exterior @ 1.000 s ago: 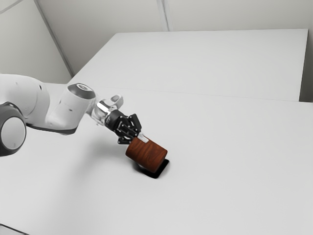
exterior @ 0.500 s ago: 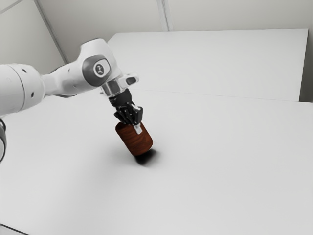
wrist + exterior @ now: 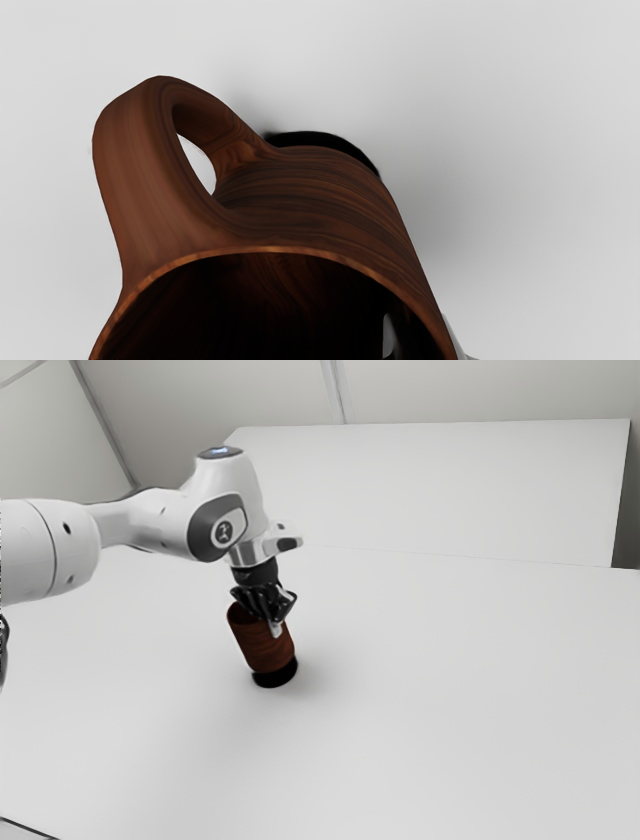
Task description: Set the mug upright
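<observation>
Arm (image 3: 50, 550): white with grey joints, reaching in from the exterior view's left, its hand end above the mug.
Mug (image 3: 262, 650): brown wood grain, tilted; I see its mouth leaning toward the exterior view's left and its base toward the right. It is in my tool's grasp at the mouth end.
Handle (image 3: 135, 165): a closed loop on the mug's outer wall, apart from my fingertips.
Tool (image 3: 270, 620): pointing down, clamped on the mug's wall, one fingertip (image 3: 388, 332) inside the mouth, the other (image 3: 454, 335) against the outside.
Shadow (image 3: 275, 678): a black patch under the mug's base; I can't tell whether the base touches the table there.
Table (image 3: 450, 690): white, spreading under the mug and out to the exterior view's right.
White panel (image 3: 430, 480): behind the table, well apart from the mug.
</observation>
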Action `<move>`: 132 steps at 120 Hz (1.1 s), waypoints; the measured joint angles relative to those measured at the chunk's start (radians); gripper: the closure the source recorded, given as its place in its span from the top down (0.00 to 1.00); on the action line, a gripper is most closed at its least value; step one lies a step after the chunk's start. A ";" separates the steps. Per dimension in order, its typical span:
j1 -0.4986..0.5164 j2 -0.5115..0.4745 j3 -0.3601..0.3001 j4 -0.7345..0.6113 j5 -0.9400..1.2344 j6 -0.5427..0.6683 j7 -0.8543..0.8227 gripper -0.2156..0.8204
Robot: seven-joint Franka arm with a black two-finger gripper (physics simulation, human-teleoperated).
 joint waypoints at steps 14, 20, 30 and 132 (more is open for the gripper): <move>-0.001 0.031 -0.014 -0.003 0.000 0.020 -0.042 0.03; -0.002 0.045 -0.016 -0.004 0.000 0.030 -0.059 0.03; -0.004 0.056 -0.018 -0.004 -0.001 0.041 -0.085 0.03; -0.015 -0.084 -0.015 0.034 0.075 0.032 -0.131 0.77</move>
